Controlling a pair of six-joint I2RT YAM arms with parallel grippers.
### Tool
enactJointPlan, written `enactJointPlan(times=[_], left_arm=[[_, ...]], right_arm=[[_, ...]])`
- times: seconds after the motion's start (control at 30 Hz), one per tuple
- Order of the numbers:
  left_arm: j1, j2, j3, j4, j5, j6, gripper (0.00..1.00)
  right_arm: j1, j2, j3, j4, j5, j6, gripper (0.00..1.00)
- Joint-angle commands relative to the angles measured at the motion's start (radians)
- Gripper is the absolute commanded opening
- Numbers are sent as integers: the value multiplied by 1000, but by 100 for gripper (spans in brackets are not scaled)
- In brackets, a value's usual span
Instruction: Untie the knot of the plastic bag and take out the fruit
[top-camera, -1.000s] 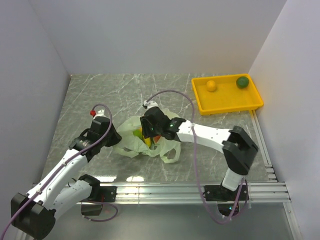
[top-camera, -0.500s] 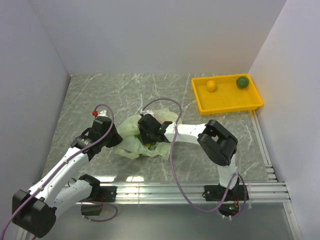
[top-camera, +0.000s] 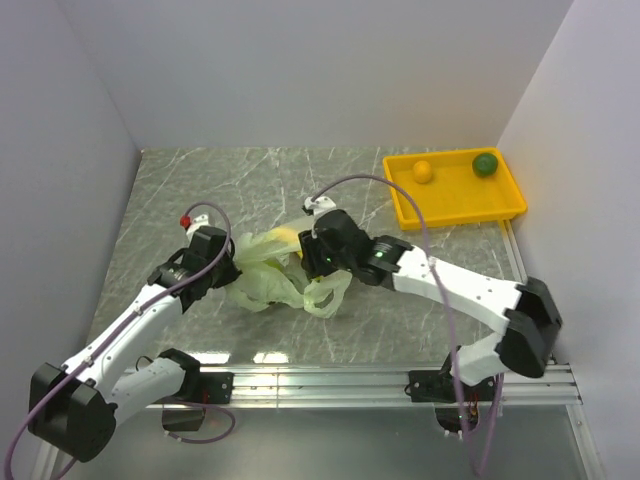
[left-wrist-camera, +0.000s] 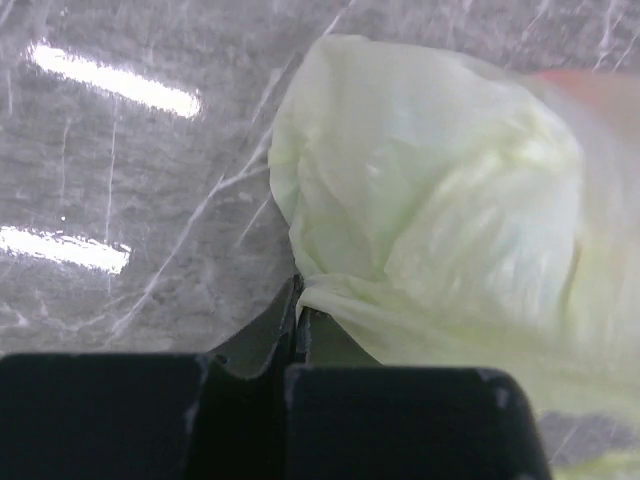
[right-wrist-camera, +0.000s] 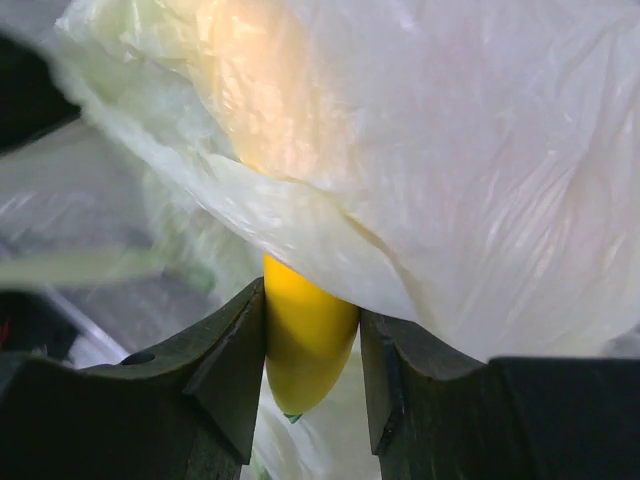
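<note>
Marble table (top-camera: 200, 190): yellow tray (top-camera: 458, 216) holds orange fruit (top-camera: 423, 171), green fruit (top-camera: 485, 163); right gripper (right-wrist-camera: 312, 310) squeezes banana (right-wrist-camera: 305, 352); left gripper (left-wrist-camera: 298, 320) pinches plastic bag (left-wrist-camera: 430, 200).

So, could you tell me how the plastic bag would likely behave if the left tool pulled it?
Probably floppy: the plastic bag is crumpled film, bunching where the left tool pinches it. Thin and translucent, it is likely light, so it may drag across the table rather than stay put.
</note>
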Motion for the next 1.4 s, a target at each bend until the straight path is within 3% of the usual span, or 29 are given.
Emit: enactJointPlan(times=[0.0,0.03,0.17,0.37,0.4,0.53,0.73,0.87,0.97,1.13,1.23,1.37], left_arm=[[6,31,100,25,-92,-7,1],[6,40,116,25,-104,-5,1],[9,79,229,0,-152,-10,1],[8,37,291,82,33,-10,1],[8,28,289,94,122,-7,1],[6,-32,269,50,219,-8,0],[4,-135,113,-55,231,-14,0],[4,-98,-19,-30,254,-39,1],[6,-58,1,-15,285,-24,0],[8,-44,137,-12,231,45,0],[9,-30,264,-15,156,117,1],[15,2,311,-7,49,173,1]], right_arm=[[6,-103,-10,-132,-128,-153,0],[11,-144,-15,-181,-213,-176,0],[15,-229,-69,-285,-298,-228,0],[15,-223,-182,-289,-214,-185,0],[14,-191,-184,-287,-173,-140,0],[-24,-135,-172,-247,-42,-12,0],[-169,-100,1,-174,-60,144,0],[-199,-73,149,-126,-64,190,0],[-212,45,304,-210,-15,195,0],[-190,274,425,-431,12,114,0],[-157,313,358,-494,64,77,0],[-124,265,250,-480,59,-22,0]])
